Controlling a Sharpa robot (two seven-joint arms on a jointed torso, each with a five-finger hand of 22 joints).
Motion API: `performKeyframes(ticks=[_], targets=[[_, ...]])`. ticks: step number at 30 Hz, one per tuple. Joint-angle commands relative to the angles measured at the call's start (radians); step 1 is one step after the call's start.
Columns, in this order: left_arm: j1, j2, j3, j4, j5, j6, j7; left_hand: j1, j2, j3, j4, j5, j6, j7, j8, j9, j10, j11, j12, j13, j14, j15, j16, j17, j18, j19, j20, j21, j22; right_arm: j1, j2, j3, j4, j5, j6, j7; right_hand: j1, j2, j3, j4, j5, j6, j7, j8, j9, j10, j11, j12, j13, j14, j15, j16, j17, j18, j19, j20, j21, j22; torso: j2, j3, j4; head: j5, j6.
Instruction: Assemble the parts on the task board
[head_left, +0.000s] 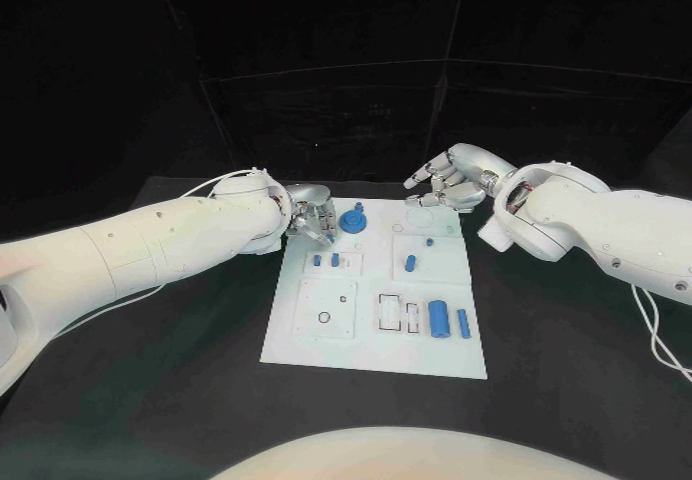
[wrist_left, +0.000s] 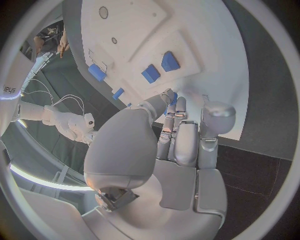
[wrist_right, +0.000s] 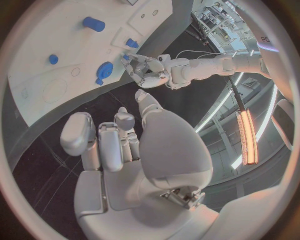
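Note:
The white task board (head_left: 372, 345) lies in the middle of the black table. A round blue part (head_left: 355, 218) stands near its far left corner. Small blue parts (head_left: 326, 260) lie below it, others (head_left: 410, 264) mid-board, and two blue cylinders (head_left: 449, 320) sit at the near right. My left hand (head_left: 310, 220) hovers at the far left corner, fingers pointing down at the board (wrist_left: 206, 65). A speck of blue (wrist_left: 173, 97) shows between its thumb and fingers; whether it is held is unclear. My right hand (head_left: 453, 180) hangs over the far right corner, fingers loosely bent, holding nothing.
The board has empty cut-outs: a square plate with holes (head_left: 327, 306) and rectangular slots (head_left: 392, 312). Black table (head_left: 159, 380) surrounds the board on all sides. In the right wrist view my left hand (wrist_right: 148, 70) sits beside the round blue part (wrist_right: 103, 70).

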Motion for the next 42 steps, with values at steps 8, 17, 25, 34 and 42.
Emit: performKeyframes(ticks=[8,17,25,34,42], targets=[[-0.001,0.003,-0.001,0.006,-0.011,0.012,0.010,-0.023,-0.004,-0.004,0.005,0.000,0.005,0.003,-0.015,0.000,0.005,0.003,-0.013,0.000,0.017,-0.001,-0.003,-0.007,-0.010,0.004,-0.001,0.008,0.005,0.002,0.002,0.001,-0.002,-0.002,0.006,0.006,0.003,0.015,-0.002,0.005,0.007,0.000,-0.005,0.006,-0.001,-0.004,-0.004,-0.003,0.000,0.045,0.000,-0.005,0.001,0.009,-0.006,-0.003,-0.005,-0.001,0.000,-0.0007,0.0014,-0.001,-0.001],[-0.001,0.006,-0.001,0.005,-0.011,0.017,0.009,-0.024,-0.005,-0.004,0.005,0.000,0.004,0.003,-0.016,0.000,0.005,0.003,-0.015,0.000,0.016,-0.001,-0.004,-0.008,-0.011,0.004,-0.001,0.009,0.006,0.002,0.004,0.001,-0.002,-0.002,0.007,0.006,0.003,0.015,-0.002,0.005,0.007,0.000,-0.005,0.006,-0.001,-0.004,-0.004,-0.003,0.000,0.045,0.000,-0.005,0.001,0.009,-0.006,-0.003,-0.005,-0.001,0.000,-0.0002,0.0000,0.000,-0.003],[-0.001,0.009,-0.001,0.003,-0.011,0.019,0.006,-0.024,-0.006,-0.004,0.004,0.000,0.004,0.003,-0.017,0.000,0.005,0.003,-0.017,0.000,0.016,-0.001,-0.004,-0.009,-0.011,0.004,-0.001,0.009,0.006,0.002,0.004,0.001,-0.001,-0.002,0.004,0.006,0.003,0.016,-0.002,0.005,0.007,0.000,-0.005,0.006,-0.001,-0.003,-0.004,-0.001,0.001,0.046,0.000,-0.004,0.001,0.009,-0.006,-0.003,-0.005,0.000,0.000,0.0003,0.0003,-0.002,-0.003],[-0.001,0.013,-0.001,-0.002,-0.011,0.028,-0.006,-0.039,-0.020,-0.014,0.005,0.000,-0.029,0.014,-0.049,-0.005,-0.028,0.017,-0.051,-0.003,0.013,0.009,-0.008,-0.022,-0.011,-0.001,0.005,0.003,0.003,0.002,0.004,0.001,-0.002,-0.005,0.003,0.005,0.003,0.016,-0.002,0.005,0.007,0.000,-0.005,0.006,-0.001,-0.003,-0.004,-0.001,0.001,0.046,0.000,-0.004,0.001,0.009,-0.006,-0.003,-0.005,0.000,0.001,-0.0001,0.0004,-0.004,-0.004],[-0.001,0.015,-0.001,-0.007,-0.011,0.029,-0.011,-0.044,-0.029,-0.018,0.004,0.000,-0.059,0.024,-0.078,-0.006,-0.073,0.031,-0.087,-0.004,0.010,0.020,-0.011,-0.034,-0.008,-0.009,0.015,-0.015,-0.012,0.002,0.004,0.001,-0.003,-0.015,0.002,0.005,0.003,0.016,-0.002,0.005,0.007,0.000,-0.005,0.006,-0.001,-0.003,-0.004,-0.001,0.001,0.046,0.000,-0.004,0.001,0.009,-0.006,-0.003,-0.005,0.000,0.000,-0.0001,0.0015,-0.004,-0.007]])
